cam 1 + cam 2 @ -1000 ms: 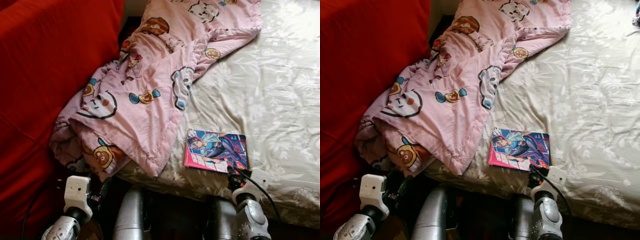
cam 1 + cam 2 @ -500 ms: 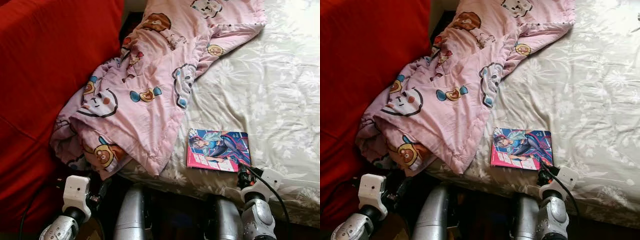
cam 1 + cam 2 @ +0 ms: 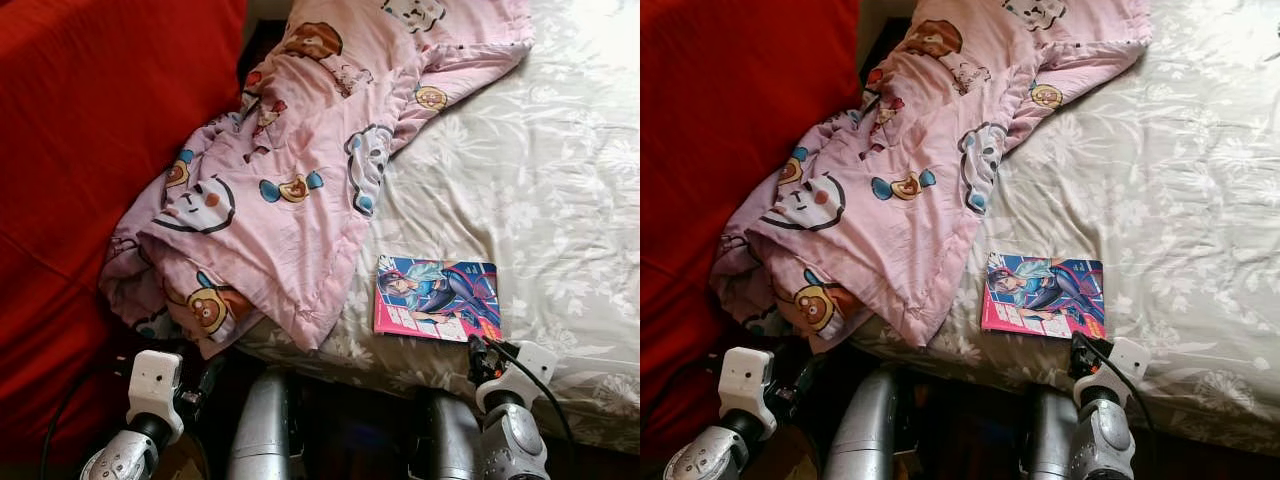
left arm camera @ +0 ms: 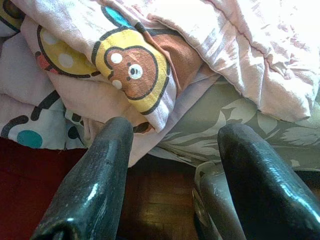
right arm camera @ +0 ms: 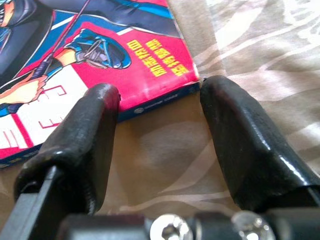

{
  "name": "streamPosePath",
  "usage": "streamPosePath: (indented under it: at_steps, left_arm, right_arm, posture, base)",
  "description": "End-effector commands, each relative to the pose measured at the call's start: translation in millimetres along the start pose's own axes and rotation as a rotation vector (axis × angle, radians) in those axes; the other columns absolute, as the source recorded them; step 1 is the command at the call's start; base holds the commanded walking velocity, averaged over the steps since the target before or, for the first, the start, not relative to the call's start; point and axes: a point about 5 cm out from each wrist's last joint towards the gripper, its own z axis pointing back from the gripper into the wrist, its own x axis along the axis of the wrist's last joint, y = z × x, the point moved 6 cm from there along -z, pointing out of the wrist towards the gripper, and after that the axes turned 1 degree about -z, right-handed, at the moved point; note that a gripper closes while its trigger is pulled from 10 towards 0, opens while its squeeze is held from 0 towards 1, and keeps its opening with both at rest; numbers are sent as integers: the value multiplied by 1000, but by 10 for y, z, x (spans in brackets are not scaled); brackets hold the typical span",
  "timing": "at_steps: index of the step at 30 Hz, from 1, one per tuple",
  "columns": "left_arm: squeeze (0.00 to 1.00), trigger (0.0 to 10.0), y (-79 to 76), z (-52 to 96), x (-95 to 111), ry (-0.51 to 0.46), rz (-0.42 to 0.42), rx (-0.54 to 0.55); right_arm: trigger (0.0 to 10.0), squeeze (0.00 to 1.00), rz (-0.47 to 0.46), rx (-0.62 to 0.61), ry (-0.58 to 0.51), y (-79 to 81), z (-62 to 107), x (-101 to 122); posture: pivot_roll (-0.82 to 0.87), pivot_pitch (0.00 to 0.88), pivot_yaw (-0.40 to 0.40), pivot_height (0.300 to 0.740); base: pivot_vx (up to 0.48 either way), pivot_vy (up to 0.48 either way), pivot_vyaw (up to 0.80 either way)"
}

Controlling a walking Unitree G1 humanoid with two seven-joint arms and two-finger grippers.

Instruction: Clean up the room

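Observation:
A colourful comic book (image 3: 435,298) lies flat on the floral bed sheet (image 3: 540,190), close to the near edge. My right gripper (image 5: 161,94) is open and low over the sheet, just short of the book's (image 5: 75,60) near right corner; the corner sits between the fingertips without touching them. A crumpled pink cartoon blanket (image 3: 290,180) lies across the left of the bed and hangs over its edge. My left gripper (image 4: 177,131) is open beneath that hanging blanket (image 4: 135,70), holding nothing.
A large red fabric surface (image 3: 90,150) rises along the left side. Dark wooden floor (image 4: 150,210) shows under the bed edge. The right part of the sheet beyond the book is bare.
My right gripper drifted a little right along the bed edge, then back left, staying by the book's corner. The left arm has not moved.

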Motion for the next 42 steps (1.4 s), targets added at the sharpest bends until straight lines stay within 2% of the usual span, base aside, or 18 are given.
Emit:
streamPosePath:
  at_steps: [1,2,7,20,24,27,30,31,42]
  left_arm:
    - [0,10000,31,61,-120,48,-19,4]
    - [0,10000,28,59,-124,49,-19,4]
    - [0,10000,31,45,-130,50,-19,6]
    - [0,10000,49,31,-135,46,-19,17]
    - [0,10000,55,32,-139,47,-19,20]
    - [0,10000,80,55,-174,54,-16,24]
    - [0,10000,83,59,-185,57,-15,24]
    - [0,10000,93,55,-190,58,-15,25]
    - [0,10000,94,72,-170,50,-20,24]
  right_arm:
    - [10000,0,-17,9,58,15,58,-170]
    - [10000,0,-25,50,73,93,52,-194]
    - [10000,0,-30,124,108,258,68,-278]
    - [10000,0,-54,191,136,440,88,-351]
    - [10000,0,-55,133,75,351,66,-250]
    - [10000,0,-110,94,-45,286,28,-18]
    - [10000,0,-122,75,-72,253,24,33]
    - [10000,0,-157,57,-87,227,20,59]
    - [10000,0,-203,96,-67,328,-18,56]
  posture:
    - [193,313,120,605]
    - [193,313,120,605]
    - [195,311,119,605]
    - [197,311,113,605]
    - [199,312,112,605]
    - [193,317,110,605]
    - [194,317,110,605]
    - [192,317,112,605]
    - [204,322,116,605]
  base:
    - [0,0,0]
    - [0,0,0]
    - [0,0,0]
    - [0,0,0]
    - [0,0,0]
    - [0,0,0]
    - [0,0,0]
    - [0,0,0]
    - [0,0,0]
